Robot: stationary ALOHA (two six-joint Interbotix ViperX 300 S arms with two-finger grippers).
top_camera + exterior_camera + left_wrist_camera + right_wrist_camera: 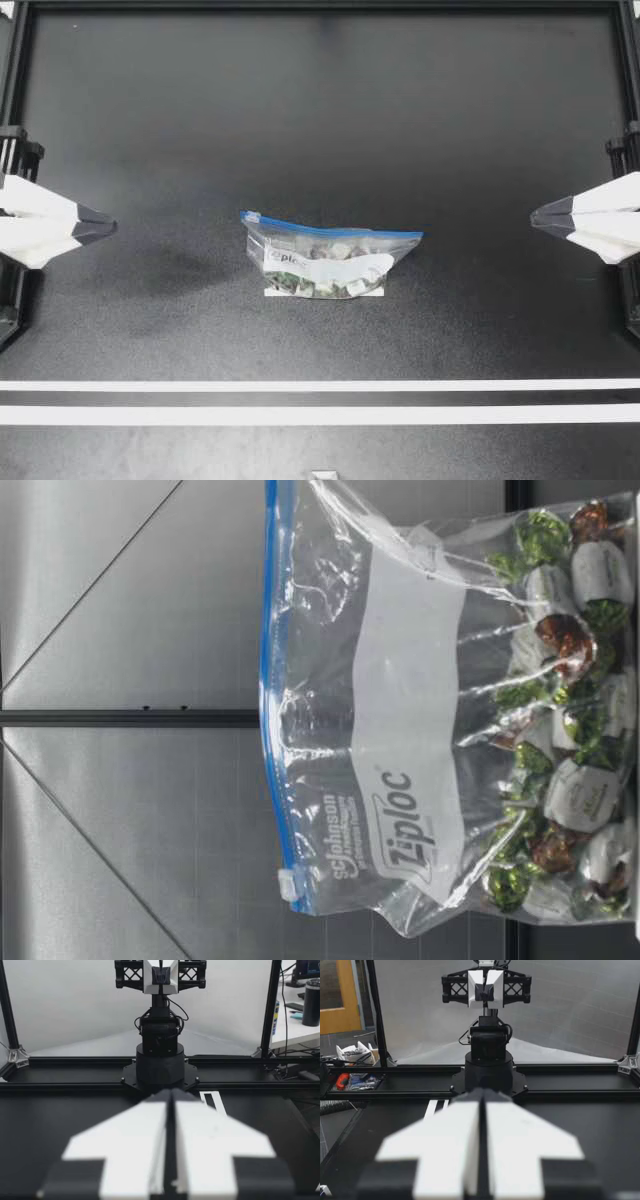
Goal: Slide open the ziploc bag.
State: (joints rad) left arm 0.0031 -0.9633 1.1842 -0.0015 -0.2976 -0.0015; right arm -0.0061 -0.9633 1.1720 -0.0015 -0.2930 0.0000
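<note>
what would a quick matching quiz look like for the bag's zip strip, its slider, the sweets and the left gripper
Things:
1 zip strip
2 slider
3 sweets
4 left gripper

Matches:
a shut, holding nothing
b blue
c inside the bag
d at the strip's end nearer the left gripper

Pairs: 1-b, 2-d, 3-c, 4-a

Your top camera looks straight down, ziploc bag (325, 255) mid-frame; the low camera views it from close by; wrist cameras face each other across the worktop (320, 120).
</note>
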